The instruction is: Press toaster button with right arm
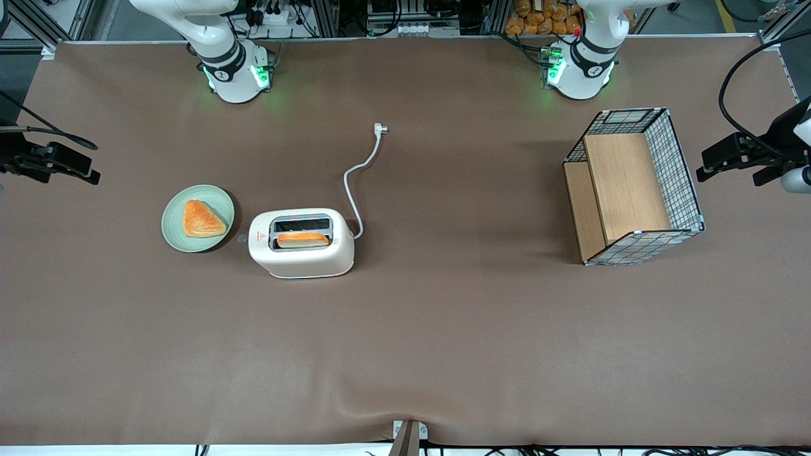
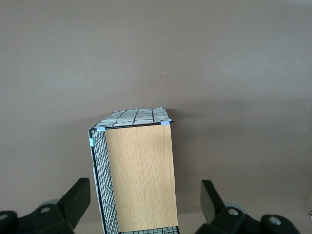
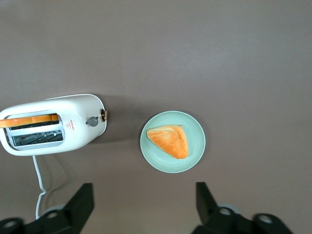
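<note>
A cream-white toaster (image 1: 301, 244) stood on the brown table (image 1: 443, 342), toward the working arm's end and about midway between the table's long edges. One slice of bread (image 1: 303, 239) sat in the slot nearer the front camera. The toaster button (image 3: 91, 121), a small grey knob, stuck out of the narrow end that faced a green plate (image 1: 174, 234) just beside it, which carried a triangular pastry (image 1: 201, 219). The gripper (image 3: 145, 207) hovered high above the plate, its fingers spread wide apart and holding nothing. The white cord (image 1: 358, 183) trailed toward the edge where the arm bases stood
</note>
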Robot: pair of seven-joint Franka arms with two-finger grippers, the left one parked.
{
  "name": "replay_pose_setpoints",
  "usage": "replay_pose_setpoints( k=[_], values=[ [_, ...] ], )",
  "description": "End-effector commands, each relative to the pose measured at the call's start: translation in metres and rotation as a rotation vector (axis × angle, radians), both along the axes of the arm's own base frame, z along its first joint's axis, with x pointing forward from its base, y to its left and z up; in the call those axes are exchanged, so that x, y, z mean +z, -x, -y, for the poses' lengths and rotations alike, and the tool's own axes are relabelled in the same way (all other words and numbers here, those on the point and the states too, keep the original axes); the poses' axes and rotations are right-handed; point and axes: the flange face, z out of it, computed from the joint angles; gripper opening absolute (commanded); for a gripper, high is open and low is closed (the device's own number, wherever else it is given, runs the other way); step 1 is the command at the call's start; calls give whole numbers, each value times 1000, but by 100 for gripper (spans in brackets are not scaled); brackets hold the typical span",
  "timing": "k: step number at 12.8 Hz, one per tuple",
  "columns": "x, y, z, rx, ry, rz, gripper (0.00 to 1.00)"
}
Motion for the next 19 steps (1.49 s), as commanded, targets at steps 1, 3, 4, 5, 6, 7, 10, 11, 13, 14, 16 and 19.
replay_pose_setpoints(
  k=[1,3,4,5,6,7,10,11,13,14,16,19],
  values=[
    [-4,2,0,-11,-19,-22,27],
    [-19,2,-1,-10,-47,-45,0],
    [-27,1,-3,-13,-77,-61,0],
    [-35,1,-4,-15,-95,-75,0],
    [-47,0,-7,-15,-111,-98,0],
    [-61,0,-11,-15,-133,-121,0],
    [-100,-7,-18,-27,-213,-172,0],
    [-114,-12,-19,-32,-229,-189,0],
    [-134,-20,-24,-50,-281,-202,0],
    [-142,-24,-25,-54,-282,-204,0],
    [-166,-31,-28,-62,-293,-222,0],
    [-207,-28,-39,-24,-357,-169,0]
  ],
)
